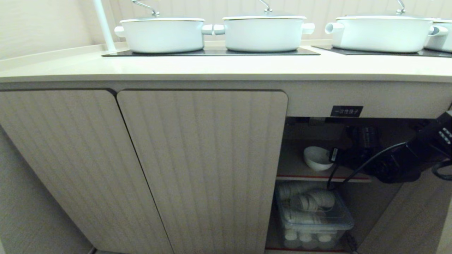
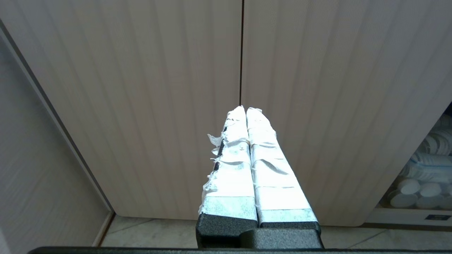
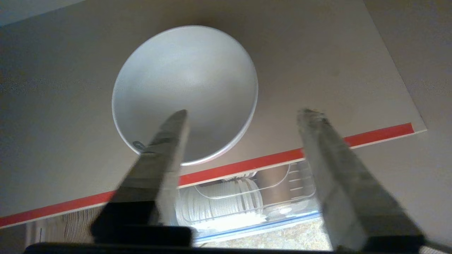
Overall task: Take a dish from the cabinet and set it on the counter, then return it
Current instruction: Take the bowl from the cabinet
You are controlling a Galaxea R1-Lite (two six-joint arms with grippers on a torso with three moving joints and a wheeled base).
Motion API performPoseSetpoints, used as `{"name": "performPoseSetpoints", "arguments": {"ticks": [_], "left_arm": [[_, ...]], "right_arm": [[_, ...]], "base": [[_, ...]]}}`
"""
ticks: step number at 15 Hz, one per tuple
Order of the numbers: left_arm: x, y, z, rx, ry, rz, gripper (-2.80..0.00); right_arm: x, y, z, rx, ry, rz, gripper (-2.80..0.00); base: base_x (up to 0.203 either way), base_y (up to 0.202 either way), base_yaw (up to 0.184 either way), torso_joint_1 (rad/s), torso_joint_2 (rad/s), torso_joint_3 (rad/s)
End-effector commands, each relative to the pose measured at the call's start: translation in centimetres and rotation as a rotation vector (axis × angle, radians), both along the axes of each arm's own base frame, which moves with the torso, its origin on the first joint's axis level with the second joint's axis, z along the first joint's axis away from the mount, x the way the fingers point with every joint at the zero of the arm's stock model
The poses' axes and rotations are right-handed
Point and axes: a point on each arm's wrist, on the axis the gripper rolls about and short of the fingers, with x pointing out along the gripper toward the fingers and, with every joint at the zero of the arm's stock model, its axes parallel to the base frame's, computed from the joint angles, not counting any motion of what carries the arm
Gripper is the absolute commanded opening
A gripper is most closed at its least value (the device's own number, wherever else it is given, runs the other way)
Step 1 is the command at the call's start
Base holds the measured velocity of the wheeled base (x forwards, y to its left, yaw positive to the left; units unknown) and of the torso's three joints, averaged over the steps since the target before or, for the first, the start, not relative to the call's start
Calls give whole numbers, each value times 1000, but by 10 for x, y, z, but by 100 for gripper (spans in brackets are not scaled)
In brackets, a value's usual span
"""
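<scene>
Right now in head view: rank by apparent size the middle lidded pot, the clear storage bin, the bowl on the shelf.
1. Clear storage bin, though nearness may skew this.
2. Middle lidded pot.
3. Bowl.

The bowl (image 1: pixel 316 157) stands on the shelf (image 1: pixel 293 165) inside the cabinet (image 1: pixel 201 169), at the right of the frame. Under the shelf sits a box (image 1: pixel 314 218). Above, four pots (image 1: pixel 263 33) stand on the counter (image 1: pixel 226 67).

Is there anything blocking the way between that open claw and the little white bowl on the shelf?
Nothing visible. The right gripper is open just in front of the bowl, which sits on the cabinet's inner shelf. One finger overlaps the bowl's rim in the wrist view; whether it touches cannot be told. The left gripper is parked, shut, facing closed doors.
</scene>
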Motion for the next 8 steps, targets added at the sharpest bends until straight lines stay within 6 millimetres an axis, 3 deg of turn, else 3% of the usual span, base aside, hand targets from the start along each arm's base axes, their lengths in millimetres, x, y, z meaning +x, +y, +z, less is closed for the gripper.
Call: {"name": "performPoseSetpoints", "arguments": {"ticks": [1, 8], "left_arm": [[0, 0, 0, 0, -1, 0, -280], [0, 0, 0, 0, -1, 1, -280]], "right_arm": [[0, 0, 2, 1, -9, -2, 0], [10, -1, 4, 15, -32, -22, 0]], "base": [[0, 0, 0, 0, 0, 0], [0, 0, 0, 0, 0, 0]]}}
